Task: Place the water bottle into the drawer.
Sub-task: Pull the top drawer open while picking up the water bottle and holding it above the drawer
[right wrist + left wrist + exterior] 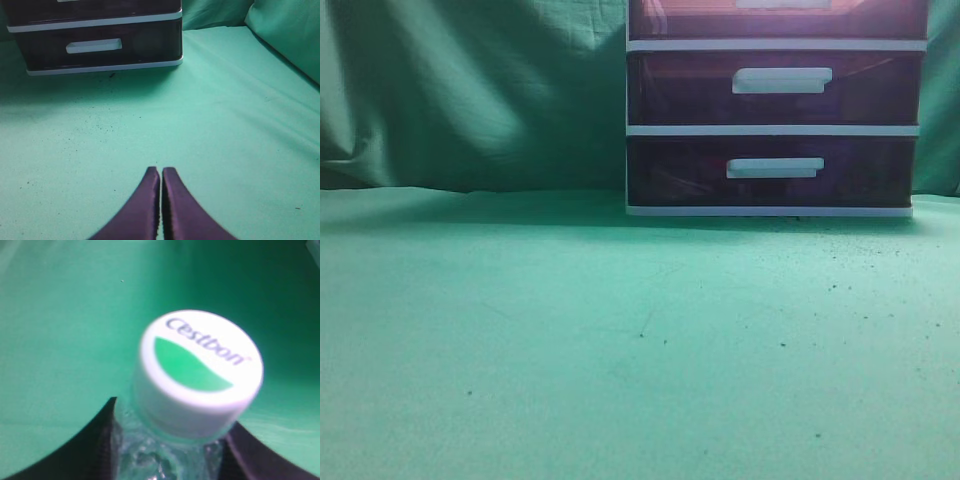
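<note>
A white ribbed cap printed "Cestbon" over a green swoosh fills the lower centre of the left wrist view, topping the clear water bottle [192, 390], apparently pinched between the left gripper [167, 450] and its black fingers. The right gripper [161, 200] hovers over green cloth [240, 125], jaws pressed together. The reddish-brown translucent drawer [690, 18] sits shut at upper right, above two darker drawers [680, 130].

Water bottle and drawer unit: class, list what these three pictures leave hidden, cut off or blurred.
- Water bottle, left wrist view: only the cap and neck show; the body is cut off by the bottom edge, between the left hand's fingers.
- Reddish-brown drawer, exterior view: cut off by the top edge, so its contents cannot be told.
- Both arms: absent from the exterior view.
- Right hand, right wrist view: only blurred fingertips show.
</note>
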`<action>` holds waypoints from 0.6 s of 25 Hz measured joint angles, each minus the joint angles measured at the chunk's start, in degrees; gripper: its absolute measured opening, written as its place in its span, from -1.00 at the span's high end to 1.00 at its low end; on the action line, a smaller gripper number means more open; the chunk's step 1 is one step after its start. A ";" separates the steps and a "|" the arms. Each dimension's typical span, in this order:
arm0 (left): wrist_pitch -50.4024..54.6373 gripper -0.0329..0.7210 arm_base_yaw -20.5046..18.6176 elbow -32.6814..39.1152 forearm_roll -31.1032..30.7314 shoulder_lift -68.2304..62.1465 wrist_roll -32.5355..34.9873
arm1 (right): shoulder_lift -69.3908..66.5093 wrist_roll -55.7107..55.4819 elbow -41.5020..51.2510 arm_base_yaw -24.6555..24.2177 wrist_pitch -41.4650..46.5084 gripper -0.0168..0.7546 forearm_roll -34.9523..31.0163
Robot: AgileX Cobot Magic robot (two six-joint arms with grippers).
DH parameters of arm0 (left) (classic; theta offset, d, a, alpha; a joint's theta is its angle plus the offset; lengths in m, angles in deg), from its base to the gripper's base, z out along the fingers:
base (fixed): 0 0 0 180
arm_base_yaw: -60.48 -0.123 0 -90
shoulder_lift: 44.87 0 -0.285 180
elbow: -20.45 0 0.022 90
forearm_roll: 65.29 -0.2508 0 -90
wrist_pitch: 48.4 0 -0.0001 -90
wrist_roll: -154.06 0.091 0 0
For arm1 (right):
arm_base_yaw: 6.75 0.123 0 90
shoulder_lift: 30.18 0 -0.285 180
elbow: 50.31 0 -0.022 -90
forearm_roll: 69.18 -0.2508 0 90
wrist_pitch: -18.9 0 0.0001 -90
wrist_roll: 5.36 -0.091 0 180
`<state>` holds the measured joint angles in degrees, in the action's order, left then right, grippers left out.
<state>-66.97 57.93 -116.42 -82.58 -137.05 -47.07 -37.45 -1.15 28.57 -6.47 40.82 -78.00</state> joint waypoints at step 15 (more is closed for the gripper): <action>-3.91 0.27 0.00 -0.31 -57.36 12.42 -50.59 | 0.00 0.00 0.00 0.00 0.00 0.96 0.00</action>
<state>-70.88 57.93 -116.73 -139.93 -124.63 -97.66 -37.45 -1.15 28.57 -6.47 40.82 -78.00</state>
